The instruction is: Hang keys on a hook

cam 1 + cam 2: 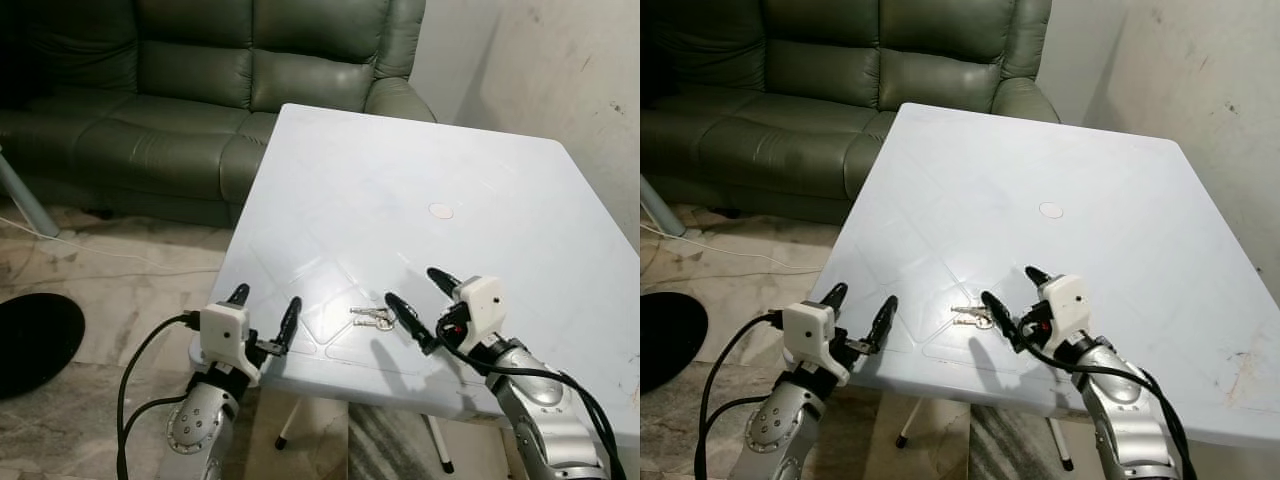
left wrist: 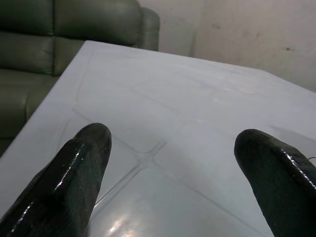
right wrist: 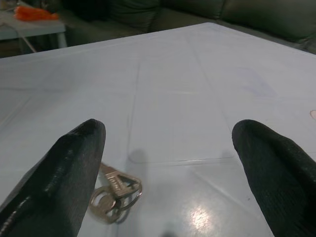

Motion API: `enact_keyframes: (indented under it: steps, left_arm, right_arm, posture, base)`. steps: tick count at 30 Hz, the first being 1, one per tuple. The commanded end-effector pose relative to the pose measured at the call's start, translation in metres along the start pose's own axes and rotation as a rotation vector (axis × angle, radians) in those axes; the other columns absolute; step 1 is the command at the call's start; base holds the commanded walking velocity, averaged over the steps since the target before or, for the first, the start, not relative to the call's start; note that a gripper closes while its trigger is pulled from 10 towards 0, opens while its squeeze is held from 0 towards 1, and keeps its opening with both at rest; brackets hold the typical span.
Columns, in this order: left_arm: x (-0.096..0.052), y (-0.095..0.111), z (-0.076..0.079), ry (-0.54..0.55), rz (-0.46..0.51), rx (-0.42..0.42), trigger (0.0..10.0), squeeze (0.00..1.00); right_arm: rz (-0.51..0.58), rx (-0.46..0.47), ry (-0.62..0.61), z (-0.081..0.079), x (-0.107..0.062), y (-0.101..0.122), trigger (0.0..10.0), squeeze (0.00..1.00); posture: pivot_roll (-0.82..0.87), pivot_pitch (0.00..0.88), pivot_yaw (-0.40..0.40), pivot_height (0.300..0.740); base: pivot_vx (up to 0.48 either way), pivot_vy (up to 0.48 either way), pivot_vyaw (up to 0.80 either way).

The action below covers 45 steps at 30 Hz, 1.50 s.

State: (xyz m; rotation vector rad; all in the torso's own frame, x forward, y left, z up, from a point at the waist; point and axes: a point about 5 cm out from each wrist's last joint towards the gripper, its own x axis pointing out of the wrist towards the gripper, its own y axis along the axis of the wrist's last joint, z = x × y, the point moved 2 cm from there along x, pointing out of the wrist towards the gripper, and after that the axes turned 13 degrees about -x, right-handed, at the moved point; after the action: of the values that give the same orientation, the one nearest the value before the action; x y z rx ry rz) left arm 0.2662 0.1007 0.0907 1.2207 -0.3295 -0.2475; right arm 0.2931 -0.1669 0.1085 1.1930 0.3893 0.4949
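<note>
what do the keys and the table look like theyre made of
Keys: likely metal, a dull silver-brass tone with faint glints, on a thin ring. Table: probably moulded plastic, pale and smooth; it has pressed-in grooves and a soft glare spot near the right claw.

**Quick headcount of what's on view**

One white table (image 1: 480, 200), and it's got one small bunch of keys (image 1: 373, 318) on it. In the right wrist view the bunch looks like two keys on a ring, but they overlap, so that count is a bit shaky. One small round mark (image 1: 440, 211) further up the tabletop. One green sofa (image 1: 200, 90) behind. Two grippers: left gripper (image 1: 264, 308) and right gripper (image 1: 419, 290), two black fingers each, so four fingers total, both pairs spread apart. One dark round thing (image 1: 35, 340) on the floor.
</note>
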Motion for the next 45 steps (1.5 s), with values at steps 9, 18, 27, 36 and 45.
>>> enact_keyframes:
  steps: [9, 18, 27, 36, 45]
  left_arm:
    - [0.003, 0.0, 0.016, -0.063, -0.024, 0.005, 10.0, 0.0]
    - [-0.002, -0.01, 0.036, -0.154, -0.091, 0.056, 10.0, 0.0]
    - [-0.003, -0.009, 0.036, -0.149, -0.096, 0.055, 10.0, 0.0]
    - [-0.003, -0.008, 0.037, -0.145, -0.1, 0.056, 10.0, 0.0]
    - [-0.003, -0.009, 0.037, -0.137, -0.103, 0.053, 10.0, 0.0]
  right_arm:
    - [-0.02, -0.032, 0.064, -0.002, -0.007, 0.003, 10.0, 0.0]
    - [-0.025, -0.05, 0.078, 0.0, -0.008, 0.005, 10.0, 0.0]
    - [-0.074, -0.026, 0.111, -0.007, -0.003, 0.005, 10.0, 0.0]
    - [-0.167, 0.019, 0.099, -0.017, 0.01, 0.003, 10.0, 0.0]
    - [-0.237, 0.071, 0.096, -0.027, 0.013, -0.003, 5.8, 0.0]
  posture:
    - [0.03, 0.091, -0.093, 0.74]
    - [0.03, 0.09, -0.091, 0.74]
    - [0.03, 0.098, -0.089, 0.74]
    - [0.03, 0.105, -0.093, 0.74]
    - [0.03, 0.11, -0.098, 0.74]
  base:
    - [0.0, 0.0, 0.0]
    - [0.0, 0.0, 0.0]
    - [0.0, 0.0, 0.0]
    - [0.0, 0.0, 0.0]
    - [0.0, 0.0, 0.0]
